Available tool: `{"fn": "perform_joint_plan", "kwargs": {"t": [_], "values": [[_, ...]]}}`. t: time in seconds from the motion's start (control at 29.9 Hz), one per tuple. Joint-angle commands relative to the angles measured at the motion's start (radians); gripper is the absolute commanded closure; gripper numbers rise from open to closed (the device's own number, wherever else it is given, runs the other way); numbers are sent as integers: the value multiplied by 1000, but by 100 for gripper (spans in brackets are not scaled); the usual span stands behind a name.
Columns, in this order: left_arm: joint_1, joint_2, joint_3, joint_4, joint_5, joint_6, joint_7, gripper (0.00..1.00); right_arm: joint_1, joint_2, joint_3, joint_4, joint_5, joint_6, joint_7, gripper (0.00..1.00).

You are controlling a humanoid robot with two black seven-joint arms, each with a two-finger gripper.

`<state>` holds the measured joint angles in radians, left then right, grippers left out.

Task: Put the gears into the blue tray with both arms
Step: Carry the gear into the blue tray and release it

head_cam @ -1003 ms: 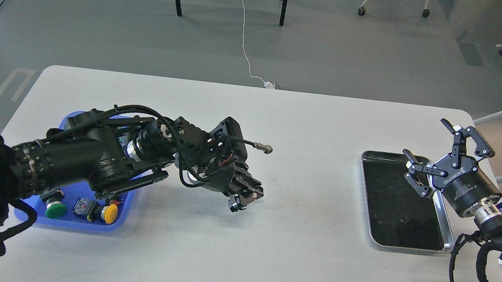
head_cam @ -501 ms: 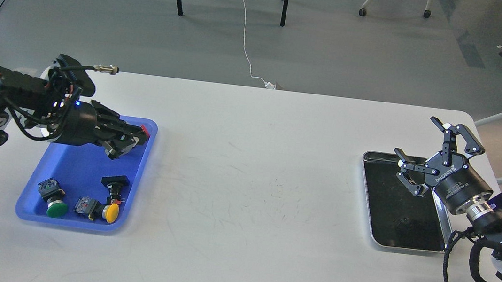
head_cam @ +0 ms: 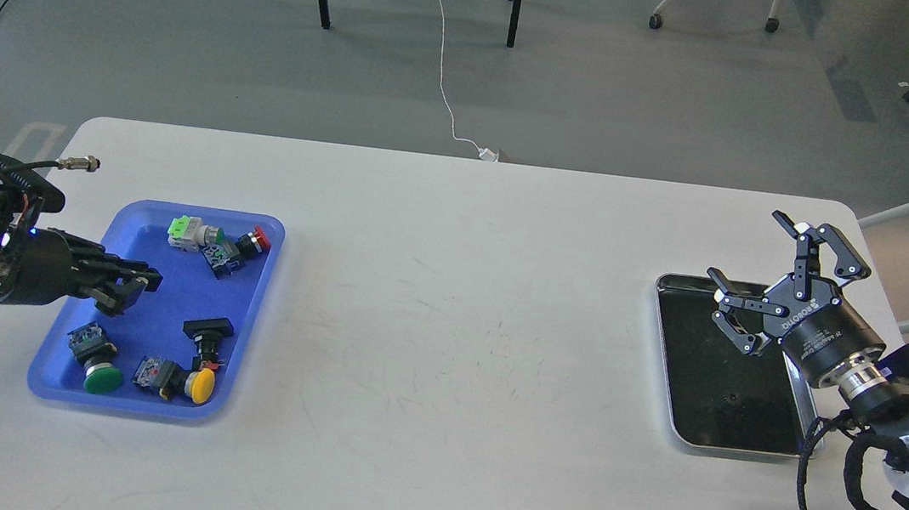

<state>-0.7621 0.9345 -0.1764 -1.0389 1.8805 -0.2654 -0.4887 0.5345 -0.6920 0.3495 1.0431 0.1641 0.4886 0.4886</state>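
**Both arms at the table's edges, nothing in the silver tray**

Nothing lies in the silver tray (head_cam: 803,406) at 3 o'clock. The right gripper (head_cam: 747,275) hangs above it, spread wide. At 9 o'clock, the left gripper (head_cam: 132,287), empty and barely parted, hovers over the blue tray (head_cam: 157,315) holding push-buttons (head_cam: 187,383)

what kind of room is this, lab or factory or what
Most likely a robotics lab or test room: a plain white table on a grey floor, loose cables trailing across it, and office chair wheels behind.
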Motion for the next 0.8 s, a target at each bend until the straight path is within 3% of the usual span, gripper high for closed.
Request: {"fn": "perform_joint_plan", "kwargs": {"t": [0.0, 0.13, 0.2, 0.43, 0.6, 0.7, 0.77], "values": [[3, -17, 2, 25, 2, 0, 0, 82, -1, 0, 0, 2, 0, 0, 0, 3], [17, -26, 0, 49, -1, 0, 0, 79, -1, -1, 0, 2, 0, 0, 0, 3], [20, -28, 0, 51, -1, 2, 0, 72, -1, -1, 0, 0, 0, 0, 0, 3], [21, -22, -12, 51, -4, 5, 0, 19, -2, 0, 0, 2, 0, 0, 0, 3], [20, -23, -176, 17, -82, 11, 0, 17, -1, -3, 0, 2, 0, 0, 0, 3], [23, -31, -293, -64, -339, -5, 0, 14, -1, -3, -1, 2, 0, 0, 0, 3], [23, -39, -299, -93, -575, -3, 0, 13, 1, -4, -1, 2, -2, 0, 0, 3]]}}
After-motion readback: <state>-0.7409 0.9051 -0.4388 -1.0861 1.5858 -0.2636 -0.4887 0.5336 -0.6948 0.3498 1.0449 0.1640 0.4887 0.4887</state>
